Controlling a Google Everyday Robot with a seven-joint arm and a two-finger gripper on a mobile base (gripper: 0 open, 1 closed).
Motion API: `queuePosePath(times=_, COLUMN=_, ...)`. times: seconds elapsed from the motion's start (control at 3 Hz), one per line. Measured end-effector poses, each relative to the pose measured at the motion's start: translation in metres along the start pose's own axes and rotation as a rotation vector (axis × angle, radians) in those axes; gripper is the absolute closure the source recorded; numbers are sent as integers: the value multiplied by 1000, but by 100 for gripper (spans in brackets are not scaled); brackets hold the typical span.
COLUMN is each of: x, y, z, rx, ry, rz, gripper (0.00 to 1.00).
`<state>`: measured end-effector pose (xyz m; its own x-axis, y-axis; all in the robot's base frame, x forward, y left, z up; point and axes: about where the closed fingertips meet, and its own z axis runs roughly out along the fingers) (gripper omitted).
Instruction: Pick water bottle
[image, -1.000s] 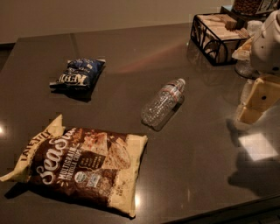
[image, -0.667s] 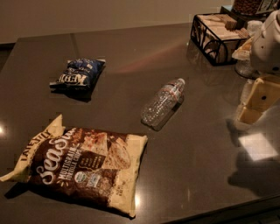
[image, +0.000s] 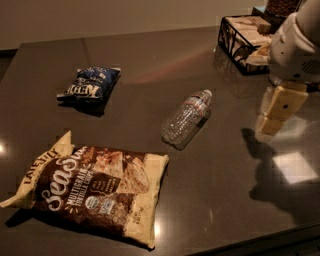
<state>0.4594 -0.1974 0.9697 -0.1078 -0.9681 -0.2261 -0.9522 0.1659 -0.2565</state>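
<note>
The pincer has moved a little to the left since the earlier frames; the bottle keeps its place. Nearest the viewer, far to the left of the pincer (image: 272, 120), a brown tortilla-chip bag (image: 95, 187) lies flat on the dark counter (image: 210, 200). The arm's shadow (image: 270, 170) falls on the counter just below the pincer. The water bottle (image: 186, 119) lies on its side to the pincer's left, well apart from it and untouched, its white cap toward the far right. The pincer hangs above the counter's right side, carrying nothing; it is spread wide open. Farther off, a blue snack bag (image: 91, 85) lies far to the left, and a black wire basket (image: 240, 35) stands just behind the pincer. Likely risks: the round ribbed body may roll or skid if touched on one side first; the thin plastic may buckle and slip; a closure along the bottle's axis rather than across it would probably miss. The arm is cut off by the frame edge, and the basket's contents are hard to make out.
</note>
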Motion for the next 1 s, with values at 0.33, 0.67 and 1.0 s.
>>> queuePosePath(times=0.33, x=-36, y=-16, z=44, rx=-80, ry=-74, rz=-184, gripper=0)
queuePosePath(times=0.67, x=-59, y=-24, z=72, rx=-130, ry=-114, rz=-292, gripper=0)
queuePosePath(times=1.0, x=-77, y=-33, z=104, rx=-187, ry=-119, rz=-400, gripper=0)
